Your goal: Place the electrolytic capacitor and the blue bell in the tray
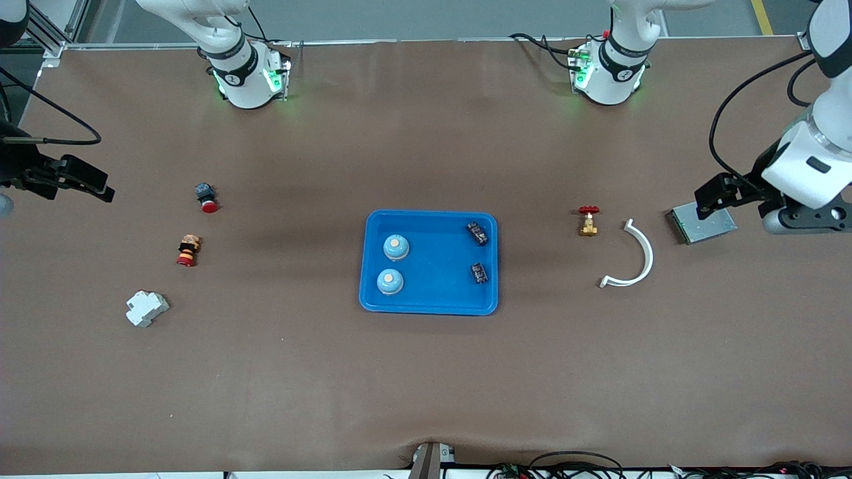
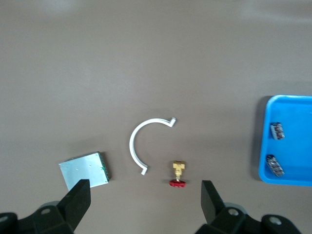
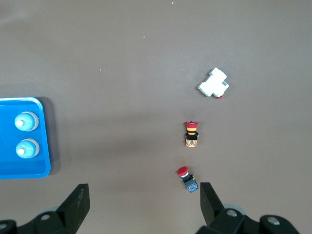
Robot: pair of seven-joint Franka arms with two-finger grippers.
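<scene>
The tray (image 1: 429,303) sits mid-tabletop, well apart from both pincers, and already holds two blue bells (image 1: 396,247) (image 1: 390,281) at the side toward the right arm's end and two small dark capacitors (image 1: 477,232) (image 1: 480,273) at the side toward the left arm's end. Pale markings show on the capacitors, but I can't read them.

The left pincer (image 2: 145,195) hangs with its fingers spread wide and nothing between them, over the left arm's end of the tabletop above a grey metal box (image 1: 702,223). Its wrist view shows the box, a white curved strip (image 2: 140,144) and a small brass valve with a red handle (image 2: 178,174), plus only the capacitor side of the tray.

The right pincer (image 3: 144,195) is likewise spread and empty at the other end. Its wrist view catches only the bell side of the tray, with a red-capped button (image 3: 186,178), a red-and-black button (image 3: 192,133) and a white block (image 3: 213,83) nearby.
</scene>
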